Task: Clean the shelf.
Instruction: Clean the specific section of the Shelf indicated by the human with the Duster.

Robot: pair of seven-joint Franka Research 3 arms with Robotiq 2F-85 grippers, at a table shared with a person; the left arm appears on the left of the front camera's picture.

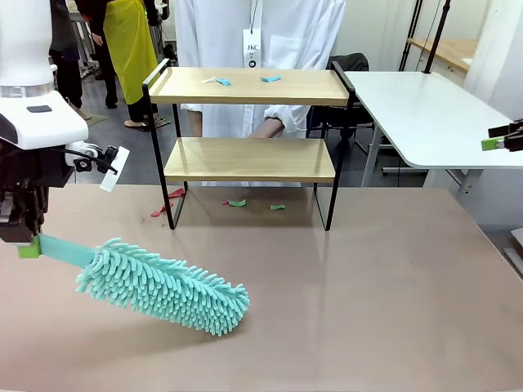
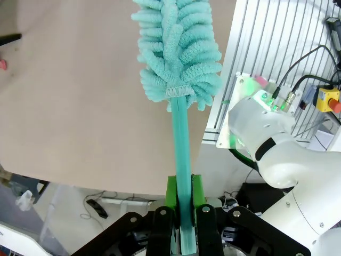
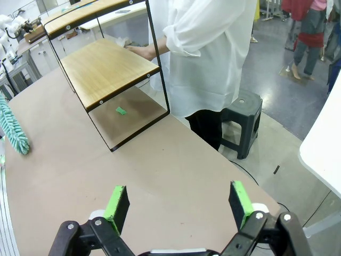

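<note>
The left arm's fingers point(image 1: 29, 248) are clamped narrow on the flat handle of a teal duster point(image 1: 163, 286). The left wrist view shows the green pads point(image 2: 169, 194) pressing the handle from both sides, with the fluffy head straight out ahead of them.

The shelf point(image 1: 245, 159) stands toward the far side of the table point(image 1: 368, 310), with a person in a white coat just behind it. From the left fingers it lies farther across the table and off to the robot's right. Its two boards run side to side, broadside to the robot.

The duster's long axis also runs mostly side to side, from the handle at the robot's left toward the middle. The head is dipped low over the table (whether it touches the surface, I cannot tell). So the head lies roughly parallel to the boards, well short of them and below the top one.

A few small scraps point(image 1: 270, 78) sit on the top board, and more scraps point(image 1: 237, 202) lie on the table under the rack. To reach the top ones, the duster would in my judgement have to rise and go forward, keeping clear of the raised side rails.

The right arm's fingers point(image 3: 118, 202) stand wide apart with nothing between them, out at the robot's right edge. They are a good way from the shelf, and the left arm is the one with the tool.
</note>
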